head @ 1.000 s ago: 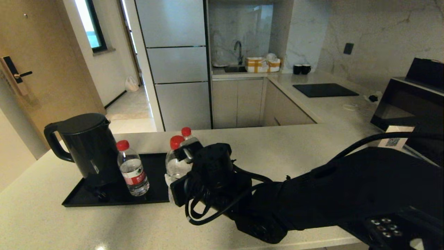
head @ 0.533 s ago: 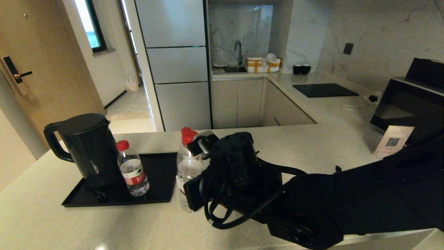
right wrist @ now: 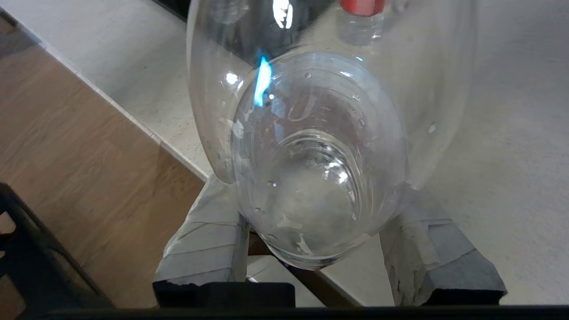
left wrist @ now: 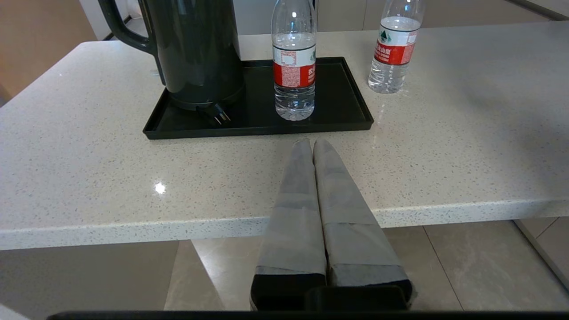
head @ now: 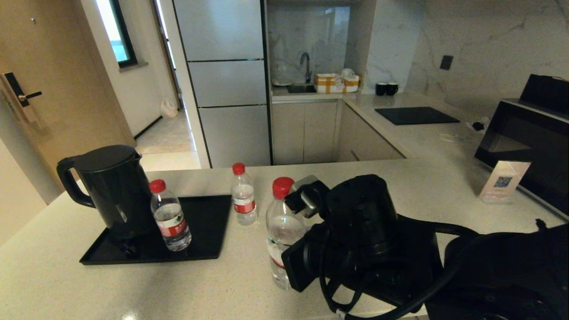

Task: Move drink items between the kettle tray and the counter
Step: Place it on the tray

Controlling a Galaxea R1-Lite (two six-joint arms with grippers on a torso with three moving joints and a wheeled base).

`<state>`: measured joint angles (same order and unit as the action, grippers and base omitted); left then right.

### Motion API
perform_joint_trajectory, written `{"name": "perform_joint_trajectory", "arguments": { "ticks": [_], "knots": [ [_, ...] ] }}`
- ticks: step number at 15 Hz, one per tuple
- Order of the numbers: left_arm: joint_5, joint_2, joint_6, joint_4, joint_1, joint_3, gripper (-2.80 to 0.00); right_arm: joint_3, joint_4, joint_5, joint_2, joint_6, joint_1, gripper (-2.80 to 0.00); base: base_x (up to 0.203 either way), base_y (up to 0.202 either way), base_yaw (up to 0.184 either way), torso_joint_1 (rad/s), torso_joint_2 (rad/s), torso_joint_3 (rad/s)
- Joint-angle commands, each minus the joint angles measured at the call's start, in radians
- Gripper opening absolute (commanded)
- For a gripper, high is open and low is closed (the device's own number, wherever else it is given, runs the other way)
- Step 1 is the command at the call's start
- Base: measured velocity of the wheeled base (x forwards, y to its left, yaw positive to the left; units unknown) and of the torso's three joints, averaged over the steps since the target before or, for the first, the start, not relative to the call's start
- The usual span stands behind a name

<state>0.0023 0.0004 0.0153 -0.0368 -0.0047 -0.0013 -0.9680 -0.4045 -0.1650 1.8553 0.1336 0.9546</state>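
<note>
My right gripper (right wrist: 315, 200) is shut on a clear water bottle (head: 281, 231) with a red cap, holding it by the lower body over the counter (head: 400, 186), right of the kettle tray (head: 204, 222) and near the front edge. Whether its base touches the stone I cannot tell. A second bottle (head: 170, 221) stands on the tray next to the black kettle (head: 113, 189). A third bottle (head: 243, 200) stands on the counter just off the tray's right rim. My left gripper (left wrist: 313, 143) is shut and empty, low in front of the counter edge, pointing at the tray (left wrist: 346, 102).
A white card with a QR code (head: 502, 181) stands at the right, in front of a black appliance (head: 524, 142). Farther back lie a black cooktop panel (head: 415, 115) and two black mugs (head: 386, 89). The counter's front edge runs just below the held bottle.
My right arm has carried the bottle to the right, from over the tray's right end to the counter. The bottle behind it, beside the tray, has come into view. The left arm has not moved.
</note>
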Motion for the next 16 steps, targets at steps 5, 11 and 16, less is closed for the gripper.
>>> {"name": "perform_joint_trajectory", "arguments": {
  "ticks": [5,11,16],
  "knots": [
    [0.001,0.0,0.0,0.0,0.0,0.0,-2.8,0.138,0.005,-0.045,-0.172,0.002,-0.04,-2.8,0.0,0.0,0.0,0.0,0.0,0.0],
    [0.001,0.0,0.0,0.0,0.0,0.0,-2.8,0.163,0.046,-0.086,-0.296,0.004,-0.19,-2.8,0.0,0.0,0.0,0.0,0.0,0.0],
    [0.001,0.0,0.0,0.0,0.0,0.001,-2.8,0.294,0.076,-0.124,-0.46,0.015,-0.327,-2.8,0.0,0.0,0.0,0.0,0.0,0.0]
  ]
}}
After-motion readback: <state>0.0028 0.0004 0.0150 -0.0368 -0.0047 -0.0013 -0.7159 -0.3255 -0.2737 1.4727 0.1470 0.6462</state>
